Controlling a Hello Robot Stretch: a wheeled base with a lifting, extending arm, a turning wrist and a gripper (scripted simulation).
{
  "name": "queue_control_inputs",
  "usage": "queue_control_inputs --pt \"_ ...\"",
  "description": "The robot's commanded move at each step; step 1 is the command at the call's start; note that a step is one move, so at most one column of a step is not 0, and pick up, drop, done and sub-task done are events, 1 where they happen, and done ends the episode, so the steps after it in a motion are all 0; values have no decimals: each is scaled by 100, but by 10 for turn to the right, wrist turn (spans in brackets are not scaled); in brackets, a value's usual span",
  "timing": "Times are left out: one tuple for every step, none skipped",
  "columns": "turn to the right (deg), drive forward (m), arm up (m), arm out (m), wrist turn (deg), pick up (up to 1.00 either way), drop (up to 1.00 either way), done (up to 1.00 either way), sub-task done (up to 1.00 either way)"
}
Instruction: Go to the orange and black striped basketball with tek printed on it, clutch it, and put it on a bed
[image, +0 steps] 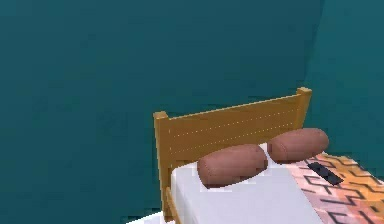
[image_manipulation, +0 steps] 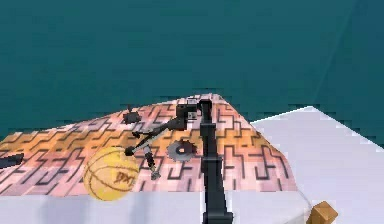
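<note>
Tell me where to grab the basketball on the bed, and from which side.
Probably across its widest middle, from above. The basketball is round with no handle, and seems to lie on the patterned blanket, so its underside is covered while its top is bare. The pincer shows right of it.

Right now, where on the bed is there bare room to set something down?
The white sheet between blanket and pillows is bare. The blanket is crowded around the basketball, gripper and small dark objects.

A dark square bar of an arm (image_manipulation: 210, 170) ends in a dark end effector (image_manipulation: 143, 160) (two thin fingers (image_manipulation: 148, 141)).
</note>
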Motion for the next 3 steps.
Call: queue_control_inputs --pt "0 0 10 0 0 0 0 0 0" --pt "0 0 0 -8 0 0 0 0 0" --pt "0 0 0 0 0 0 0 100 0"
